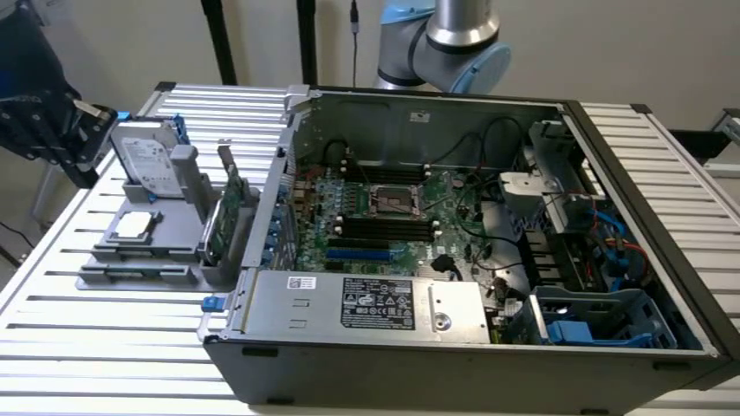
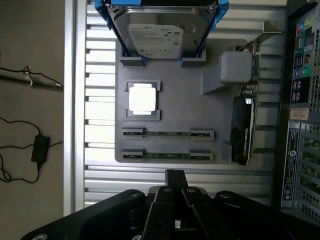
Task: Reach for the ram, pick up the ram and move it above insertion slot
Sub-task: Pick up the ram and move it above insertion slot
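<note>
My gripper [image 2: 175, 174] hangs closed and empty over the bench [image 2: 100, 180]; the ram [image 2: 167, 156] lies just ahead in the tray [image 2: 185, 100], long axis crosswise.

My workbench is a silver table of ribbed aluminium slats [image 1: 104, 347]. It runs across the lower part of the exterior view and out past both sides. Behind it, across the top of the frame, stands a plain pale beige wall [image 1: 625, 52]. Two black upright poles [image 1: 217, 39] rise in front of that wall, left of centre at the top, with a thin black cable [image 1: 355, 22] hanging just beside them. At the far left edge hangs a dark blue and black shape [image 1: 35, 95]; it is my own gripper and wrist. In the wrist view the slats glare white where light strikes them. Beside the table lies my dull brown floor [image 2: 30, 200], with a black power brick [image 2: 40, 148] and its loose black cords [image 2: 17, 124] on it.
</note>
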Motion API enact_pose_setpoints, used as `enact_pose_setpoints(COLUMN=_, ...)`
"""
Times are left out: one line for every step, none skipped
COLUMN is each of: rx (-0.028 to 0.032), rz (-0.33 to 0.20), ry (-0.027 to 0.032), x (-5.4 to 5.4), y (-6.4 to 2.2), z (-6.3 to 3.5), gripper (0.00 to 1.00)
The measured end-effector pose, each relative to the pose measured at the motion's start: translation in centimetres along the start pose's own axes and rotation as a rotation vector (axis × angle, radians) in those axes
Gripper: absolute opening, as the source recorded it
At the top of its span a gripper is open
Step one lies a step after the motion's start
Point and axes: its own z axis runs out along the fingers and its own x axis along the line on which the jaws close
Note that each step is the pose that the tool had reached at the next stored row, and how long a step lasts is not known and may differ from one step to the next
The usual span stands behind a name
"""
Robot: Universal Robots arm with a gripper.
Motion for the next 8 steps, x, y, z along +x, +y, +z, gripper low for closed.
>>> enact_pose_setpoints(rx=-0.0005, rz=-0.011, ry=0.0001, x=0.0, y=0.0, z=0.0, gripper=0.11)
enact_pose_setpoints(rx=-0.0009, rz=-0.029, ry=0.0008, x=0.0, y=0.01, z=0.0, gripper=0.11)
enact_pose_setpoints(rx=-0.001, rz=-0.048, ry=0.0015, x=0.0, y=0.0, z=0.0, gripper=0.11)
enact_pose_setpoints(rx=-0.001, rz=-0.066, ry=0.0023, x=0.0, y=0.0, z=0.0, gripper=0.11)
enact_pose_setpoints(rx=-0.0011, rz=-0.085, ry=0.0028, x=0.0, y=0.0, z=0.02, gripper=0.11)
enact_pose_setpoints(rx=-0.001, rz=-0.102, ry=0.0035, x=0.0, y=0.0, z=0.02, gripper=0.11)
enact_pose_setpoints(rx=-0.0011, rz=-0.121, ry=0.0042, x=0.0, y=0.0, z=0.03, gripper=0.11)
enact_pose_setpoints(rx=-0.001, rz=-0.139, ry=0.005, x=0.0, y=0.0, z=0.03, gripper=0.11)
